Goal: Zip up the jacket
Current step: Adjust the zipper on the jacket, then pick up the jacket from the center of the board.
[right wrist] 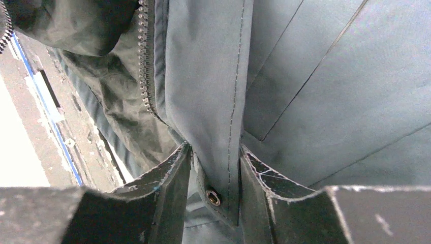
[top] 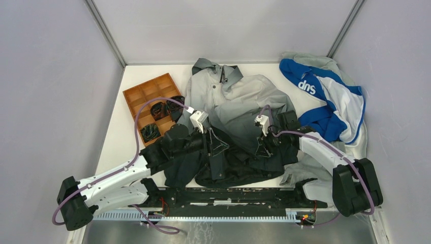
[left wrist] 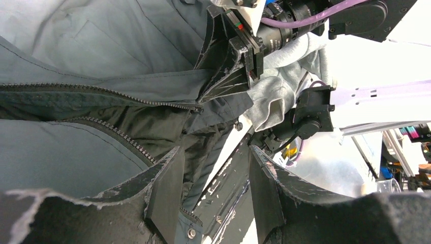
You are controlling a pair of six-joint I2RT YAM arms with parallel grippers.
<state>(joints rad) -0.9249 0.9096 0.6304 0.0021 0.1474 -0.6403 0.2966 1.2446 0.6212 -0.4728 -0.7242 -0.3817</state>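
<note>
Jacket (top: 228, 109) spread mid-desk, light grey collar toward far edge, dark hem at near edge. Zipper (left wrist: 101, 91) parted at hem, lining showing.

Right end effector (right wrist: 214, 147) open, jaws straddling hem strip with metal eyelet (right wrist: 212, 196).

Left end effector (left wrist: 214, 148) open, nothing between jaws, over hem just beside.

Brown tray (top: 147, 94) near far-left corner.

Blue-and-white garment (top: 325, 101) at far-right corner.

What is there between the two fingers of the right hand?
The front edge of the jacket, a strip of cloth with a small metal snap near its end. The right wrist view shows it between the fingers of the right hand.
</note>
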